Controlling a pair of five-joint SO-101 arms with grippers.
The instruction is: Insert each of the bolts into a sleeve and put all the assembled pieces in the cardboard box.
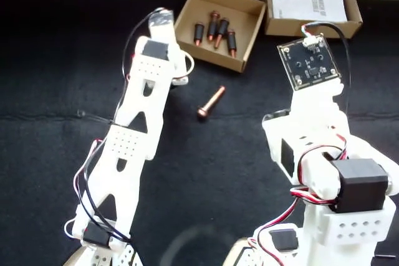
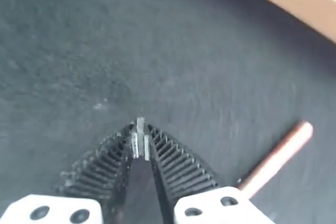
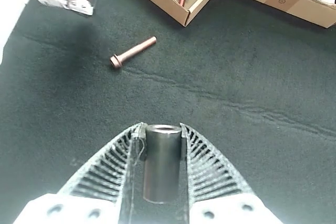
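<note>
Closest to the lens, a dark metal sleeve (image 3: 161, 163) stands upright, pinched between the ribbed fingers of the right gripper (image 3: 161, 127). Its hollow top end is open to view. It is held above the black cloth (image 1: 50, 60) that covers the table, well apart from the cardboard box (image 1: 254, 30).

One copper-coloured bolt (image 1: 211, 103) lies loose on the cloth, near the box's front wall. Its shank tip points toward the box and its flanged head points away from it.

Inside the box lie four assembled pieces (image 1: 215, 30) side by side. Each is a copper bolt with a dark sleeve around its shank.

The left gripper (image 2: 140, 129) hangs low over the cloth beside the box's front-left wall. Its ribbed fingers are pressed together with nothing between them. The loose bolt lies near it, on the side away from that wall.

A second cardboard box (image 1: 312, 27) sits just beside the first, at its far right corner, and holds a printed sheet of paper (image 1: 308, 1).
</note>
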